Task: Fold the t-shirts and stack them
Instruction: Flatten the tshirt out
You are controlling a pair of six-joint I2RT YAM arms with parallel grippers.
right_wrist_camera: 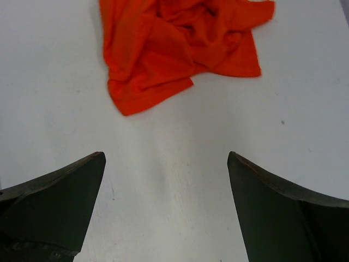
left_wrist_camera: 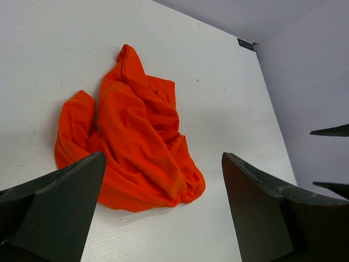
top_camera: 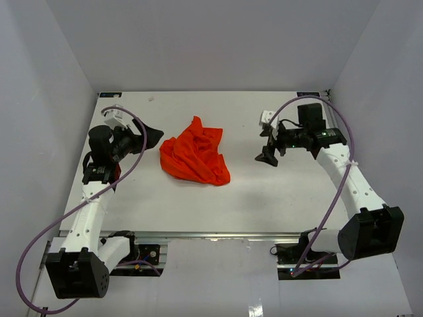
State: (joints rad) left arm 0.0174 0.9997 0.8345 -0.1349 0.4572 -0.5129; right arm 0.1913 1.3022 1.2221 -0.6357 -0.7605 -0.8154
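The shirt (top_camera: 193, 160) lies in a crumpled heap in the middle of the counter (top_camera: 264, 191). The left fingers (top_camera: 152, 137) and right fingers (top_camera: 268, 156) wait on each side, wide open, holding nothing. Folding has not begun, I think. Next, grab two edges and spread it flat. No words show on it.

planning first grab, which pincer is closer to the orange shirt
Left. The left pincer sits just left of the t-shirt; the right pincer hangs farther to its right.

No text, label, brand, number or sign can be read in any view.
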